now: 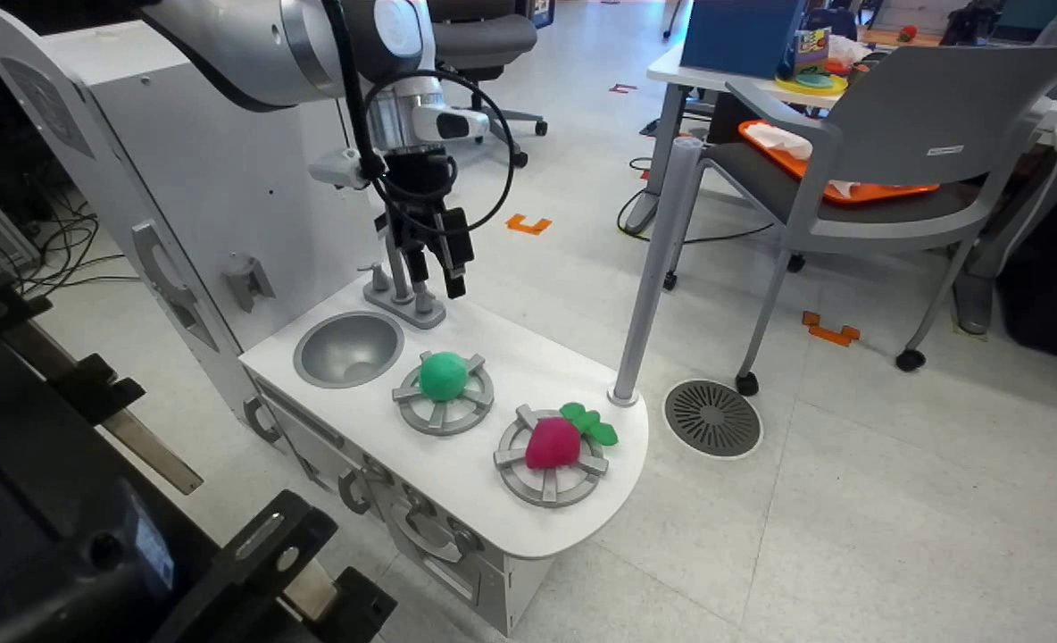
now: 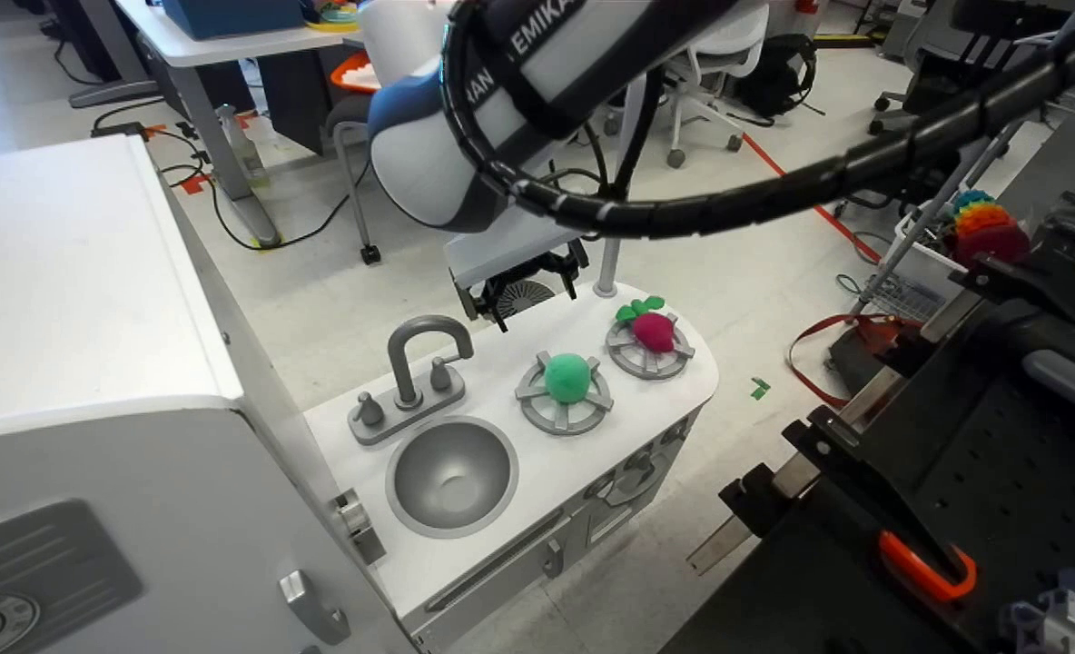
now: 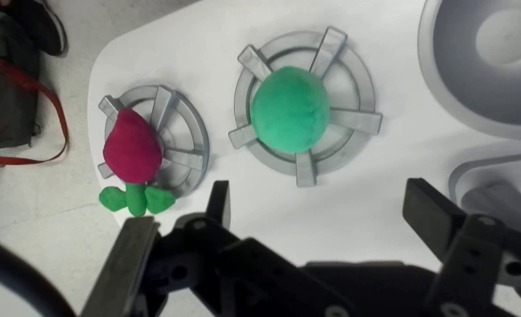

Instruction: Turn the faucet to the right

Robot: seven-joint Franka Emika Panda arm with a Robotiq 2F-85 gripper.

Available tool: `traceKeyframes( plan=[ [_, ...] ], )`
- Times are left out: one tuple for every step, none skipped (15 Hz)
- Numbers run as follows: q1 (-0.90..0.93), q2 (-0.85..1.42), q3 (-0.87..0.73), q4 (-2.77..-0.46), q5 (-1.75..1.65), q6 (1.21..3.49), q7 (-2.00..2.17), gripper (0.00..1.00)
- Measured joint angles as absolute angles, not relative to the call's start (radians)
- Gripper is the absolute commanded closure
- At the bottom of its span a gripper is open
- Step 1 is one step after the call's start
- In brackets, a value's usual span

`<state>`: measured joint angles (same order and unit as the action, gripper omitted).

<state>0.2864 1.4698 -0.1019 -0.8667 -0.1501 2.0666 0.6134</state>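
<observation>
The small grey faucet (image 2: 399,363) stands on the white toy kitchen counter behind the round sink bowl (image 2: 452,477). Its arched spout points along its base toward the burner side, over one of its two handles. In an exterior view the faucet (image 1: 397,277) is partly hidden behind the gripper. In the wrist view only one end of its base (image 3: 458,178) shows, at the right edge. My gripper (image 1: 437,277) is open and empty, pointing down above the counter's back edge. It is on the burner side of the spout (image 2: 538,311), with a visible gap. The open fingers (image 3: 320,198) span bare counter.
A green ball (image 1: 444,376) sits on the middle burner. A pink plush beet (image 1: 553,443) with green leaves lies on the end burner, near a grey post (image 1: 661,268). A tall cabinet (image 2: 83,300) rises beside the sink. A black table (image 2: 973,472) stands in front.
</observation>
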Motion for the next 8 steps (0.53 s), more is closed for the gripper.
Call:
traceKeyframes(
  plan=[
    [0.283,1.457,-0.086,-0.872,-0.15,2.028,0.575,0.0],
    [0.279,1.44,-0.075,-0.883,-0.15,1.996,0.534,0.0],
    [0.273,1.418,-0.064,-0.905,-0.15,1.975,0.489,0.0],
    [0.265,1.39,-0.055,-0.937,-0.15,1.96,0.441,0.0],
    [0.255,1.359,-0.049,-0.975,-0.15,1.943,0.394,0.0],
    [0.244,1.33,-0.045,-1.011,-0.15,1.935,0.361,0.0],
    [0.235,1.308,-0.042,-1.041,-0.15,1.933,0.342,0.0],
    [0.23,1.295,-0.041,-1.06,-0.15,1.933,0.332,0.0]
  ],
)
